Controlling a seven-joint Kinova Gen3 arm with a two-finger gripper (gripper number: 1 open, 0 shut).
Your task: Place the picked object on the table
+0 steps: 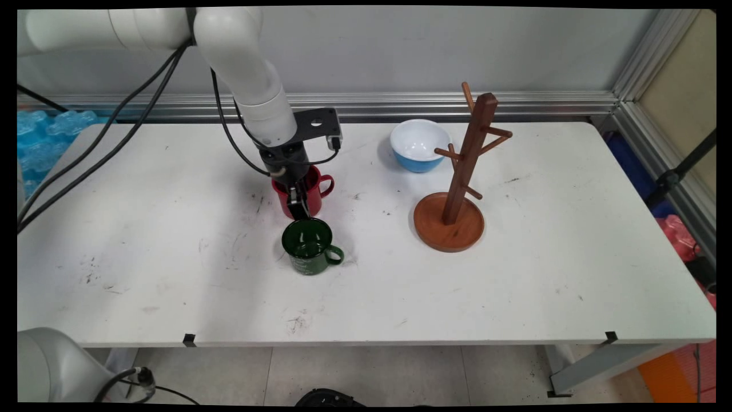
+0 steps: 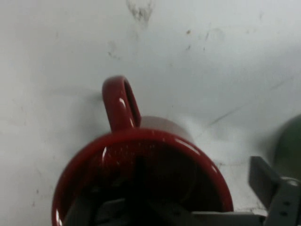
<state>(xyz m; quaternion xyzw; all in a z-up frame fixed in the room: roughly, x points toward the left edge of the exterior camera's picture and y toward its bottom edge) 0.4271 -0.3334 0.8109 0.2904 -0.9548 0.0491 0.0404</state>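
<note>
A red mug (image 1: 313, 189) stands upright on the white table (image 1: 514, 274), its handle (image 1: 327, 186) pointing right. My gripper (image 1: 298, 201) reaches down onto it and is open. One finger is inside the mug and the other finger (image 2: 261, 175) is outside its near wall, apart from the rim (image 2: 155, 136). In the hand view the gripper (image 2: 184, 189) straddles the red mug (image 2: 141, 155), whose handle (image 2: 121, 103) points up in the picture. A dark green mug (image 1: 309, 246) stands just in front of the red one, handle to the right.
A wooden mug tree (image 1: 460, 171) with several pegs rises from its round base (image 1: 449, 223) to the right of the mugs. A blue bowl with a white inside (image 1: 419, 144) sits behind it near the wall. Black cables (image 1: 114, 126) hang from the arm at the left.
</note>
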